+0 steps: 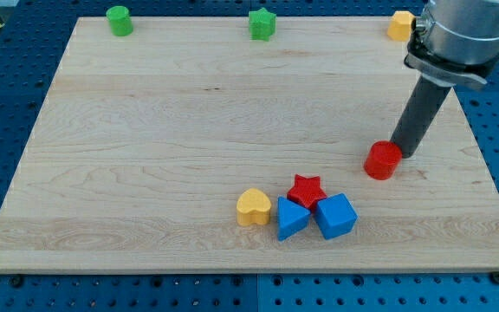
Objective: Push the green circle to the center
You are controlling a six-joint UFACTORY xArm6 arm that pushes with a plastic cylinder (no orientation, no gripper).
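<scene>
Camera view: my tip [403, 153] rests against the red cylinder [382, 160], touching its right side; a bare rod, holding nothing. Green circle [119, 20] sits far to my tip's left at the board's [145, 173] top edge, upright, round, no long axis. Bare wood lies between. Green star [262, 23] also hugs that edge.
</scene>
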